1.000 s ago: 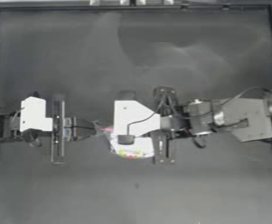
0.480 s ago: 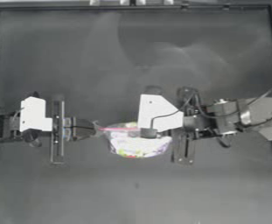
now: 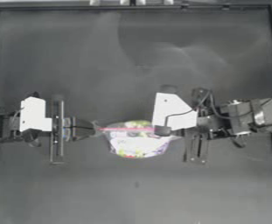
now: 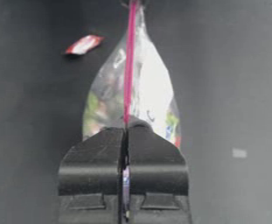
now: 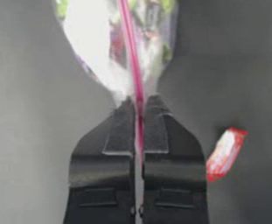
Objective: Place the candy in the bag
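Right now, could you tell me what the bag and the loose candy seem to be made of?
The bag looks like thin clear glossy plastic film: its contents show through, and it creases. Its pink strip looks like a plastic zip. The candy appears wrapped in shiny red-and-white film, probably plastic or foil.

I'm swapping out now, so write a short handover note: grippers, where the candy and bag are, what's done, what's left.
Left gripper: shut on one end of the bag's pink strip.
Right gripper: shut on the other end.
Bag: hangs between the two grippers at mid-table, strip pulled straight, mouth closed as far as the views show.
Candy: lies on the table beside the right gripper, outside the bag; in the top view the right arm hides it.
Done: bag gripped at both ends.
Left: open bag, pick up candy, drop it in.
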`<state>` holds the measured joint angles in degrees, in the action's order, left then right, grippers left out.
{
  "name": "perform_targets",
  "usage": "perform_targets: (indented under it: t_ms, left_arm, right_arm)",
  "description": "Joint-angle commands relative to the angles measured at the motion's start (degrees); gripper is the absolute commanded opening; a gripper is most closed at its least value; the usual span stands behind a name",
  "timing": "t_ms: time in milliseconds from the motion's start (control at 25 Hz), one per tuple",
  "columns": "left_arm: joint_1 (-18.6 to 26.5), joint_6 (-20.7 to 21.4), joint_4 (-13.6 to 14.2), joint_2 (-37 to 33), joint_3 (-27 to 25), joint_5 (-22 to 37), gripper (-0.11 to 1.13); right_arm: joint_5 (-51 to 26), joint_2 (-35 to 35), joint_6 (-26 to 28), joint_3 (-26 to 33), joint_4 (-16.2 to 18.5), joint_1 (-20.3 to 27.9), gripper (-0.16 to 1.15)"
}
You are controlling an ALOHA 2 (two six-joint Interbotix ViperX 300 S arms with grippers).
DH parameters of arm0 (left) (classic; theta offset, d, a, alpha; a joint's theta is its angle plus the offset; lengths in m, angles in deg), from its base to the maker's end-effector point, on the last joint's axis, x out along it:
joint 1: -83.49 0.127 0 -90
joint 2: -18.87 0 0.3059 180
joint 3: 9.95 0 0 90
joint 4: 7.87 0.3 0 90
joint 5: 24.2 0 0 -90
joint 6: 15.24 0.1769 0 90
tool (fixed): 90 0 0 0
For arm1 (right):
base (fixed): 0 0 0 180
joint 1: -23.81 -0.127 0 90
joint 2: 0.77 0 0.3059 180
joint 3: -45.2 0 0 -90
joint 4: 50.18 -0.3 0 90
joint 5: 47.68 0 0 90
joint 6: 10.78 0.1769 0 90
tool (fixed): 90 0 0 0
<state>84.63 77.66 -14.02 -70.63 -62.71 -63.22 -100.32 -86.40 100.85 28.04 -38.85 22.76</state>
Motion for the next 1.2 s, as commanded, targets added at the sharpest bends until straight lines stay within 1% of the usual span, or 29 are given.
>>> perform_targets:
  t_ms: [40,280,600,960,1200]
  left_arm:
    - [0.09,0.09,-0.18,-2.46,0.18,0.09,0.06]
    - [0.09,0.0,-0.18,-2.55,0.18,0.18,0.06]
    - [0.09,0.0,-0.09,-2.55,0.09,1.23,0.06]
    - [0.09,0.0,-0.18,-2.55,0.35,1.49,0.06]
    - [0.26,0.09,-0.18,-2.55,0.97,1.67,0.06]
  right_arm:
    - [-0.53,-2.55,1.14,-1.05,-0.26,-0.18,0.05]
    - [-0.53,-3.96,2.37,-2.72,-0.09,-0.18,0.05]
    - [-0.18,-4.04,2.55,-3.43,-0.35,-0.26,0.05]
    - [0.0,-4.22,2.46,-3.08,-0.18,-0.35,0.05]
    - [0.26,-5.71,2.37,-3.16,0.18,-0.35,0.05]
